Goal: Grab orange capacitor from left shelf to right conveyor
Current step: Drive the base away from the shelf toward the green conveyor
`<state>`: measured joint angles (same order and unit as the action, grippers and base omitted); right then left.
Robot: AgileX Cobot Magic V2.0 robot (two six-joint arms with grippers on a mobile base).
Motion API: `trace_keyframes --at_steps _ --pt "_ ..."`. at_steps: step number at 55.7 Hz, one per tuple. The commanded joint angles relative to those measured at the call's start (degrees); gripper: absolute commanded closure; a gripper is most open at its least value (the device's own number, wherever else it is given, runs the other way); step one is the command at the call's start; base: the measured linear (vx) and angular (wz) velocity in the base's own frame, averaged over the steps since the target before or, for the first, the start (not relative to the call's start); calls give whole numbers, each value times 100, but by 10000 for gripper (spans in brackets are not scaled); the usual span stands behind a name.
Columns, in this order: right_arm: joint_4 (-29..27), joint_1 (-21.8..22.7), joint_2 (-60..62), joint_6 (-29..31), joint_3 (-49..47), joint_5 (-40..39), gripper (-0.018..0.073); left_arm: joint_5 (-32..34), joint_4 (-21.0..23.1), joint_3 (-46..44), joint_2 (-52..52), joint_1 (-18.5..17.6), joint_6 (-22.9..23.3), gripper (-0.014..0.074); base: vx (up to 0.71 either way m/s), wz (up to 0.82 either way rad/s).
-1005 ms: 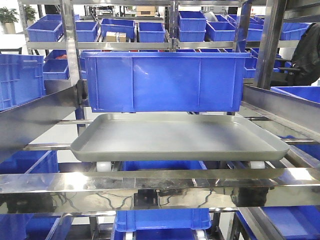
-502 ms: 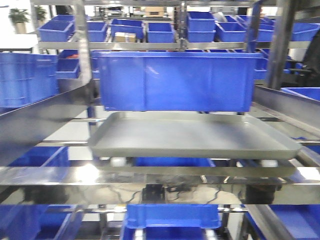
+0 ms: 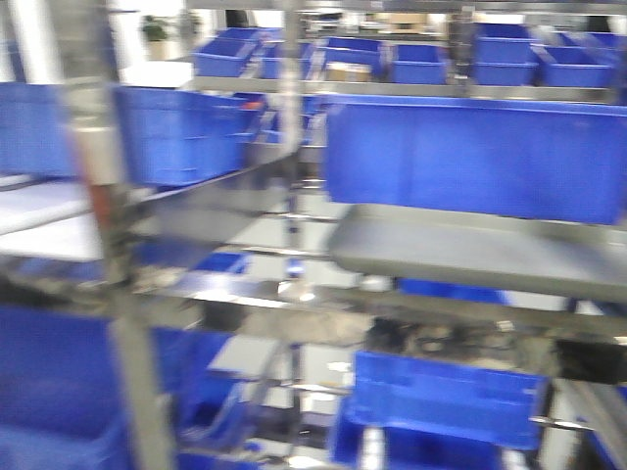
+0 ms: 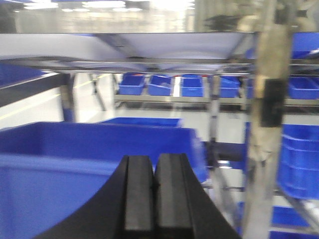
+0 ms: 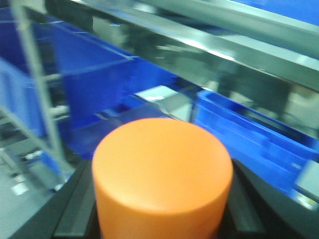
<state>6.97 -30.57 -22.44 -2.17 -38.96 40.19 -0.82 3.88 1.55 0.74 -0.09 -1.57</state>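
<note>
Orange capacitor [image 5: 162, 174] stands upright at 6 o'clock in the right wrist view, its top face toward the camera. It is held between the black fingers [image 5: 75, 211] of the right gripper [image 5: 160, 214]. The print on its side cannot be seen. Left gripper [image 4: 154, 194]: pads pressed together, nothing between them, blue bin [image 4: 75, 164] beyond at 9 o'clock. Front view is blurred: steel shelf [image 3: 118, 294], grey tray [image 3: 460, 257] at 3 o'clock, large blue bin [image 3: 470, 157] just above it.

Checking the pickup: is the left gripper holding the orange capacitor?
No, the left gripper is shut on nothing; the orange capacitor sits in the right gripper.
</note>
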Motion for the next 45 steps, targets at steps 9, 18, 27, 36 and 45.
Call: trace_keyframes --at_steps 9,18,27,36,45 --pt "86 -9 -34 22 -160 -476 216 474 41 186 62 -31 6 603 -14 55" --pt "86 -9 -34 22 -160 -476 216 474 41 186 62 -31 6 603 -13 56" --pt "86 -9 -34 22 -160 -476 216 474 41 186 62 -31 6 603 -12 56" --pt "86 -9 -34 22 -160 -476 216 474 41 186 62 -31 6 603 -11 55" --pt "86 -9 -34 22 -160 -476 216 474 41 186 62 -31 6 603 -9 55"
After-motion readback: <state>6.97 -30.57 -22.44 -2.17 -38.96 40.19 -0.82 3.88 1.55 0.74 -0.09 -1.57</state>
